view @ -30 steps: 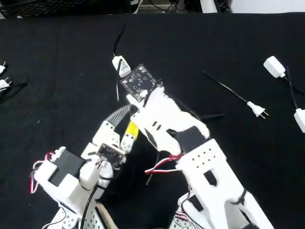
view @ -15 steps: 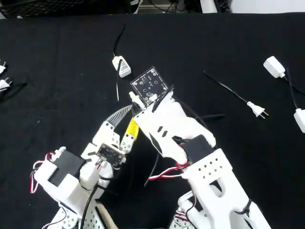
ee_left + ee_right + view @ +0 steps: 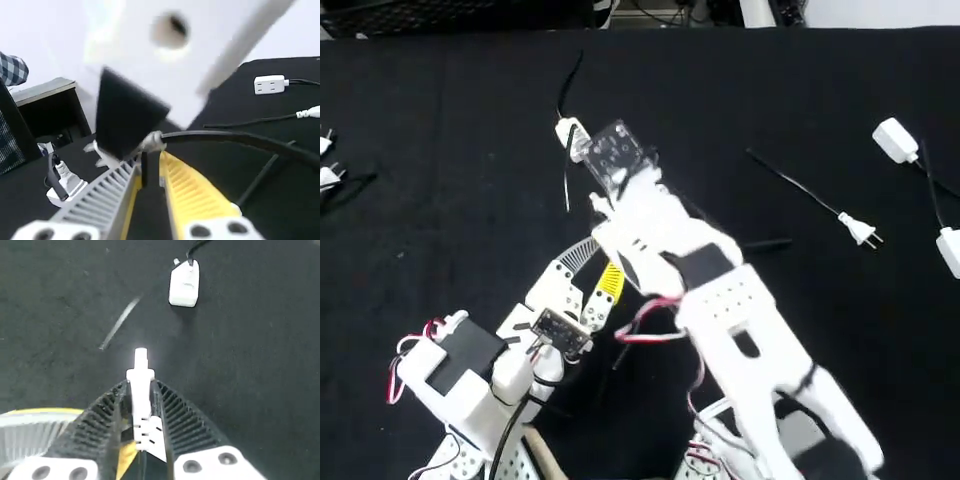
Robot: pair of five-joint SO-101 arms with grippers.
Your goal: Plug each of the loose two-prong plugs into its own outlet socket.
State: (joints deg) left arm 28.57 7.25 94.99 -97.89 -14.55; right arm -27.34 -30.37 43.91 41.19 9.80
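Plug (image 3: 141, 371) sits clamped in your right end effector (image 3: 140, 386), over the black counter (image 3: 250, 365) and near a white socket (image 3: 184, 284). Your left end effector (image 3: 150, 167): grip cannot be told. A white wall (image 3: 40, 40) stands behind.

1. Table cover (image 3: 440, 100): black cloth, matt, fine nap.
2. Two-prong plug (image 3: 141, 390): white moulded plastic, smooth, slight sheen.
3. Outlet socket (image 3: 184, 284): white plastic, smooth, semi-gloss.
4. Right gripper (image 3: 140, 386), fingers (image 3: 176, 407): black plastic, matt, ribbed inner faces.
5. Arm housing (image 3: 740, 320): white plastic, matt.
6. Cord (image 3: 790, 181): black, smooth sheath.
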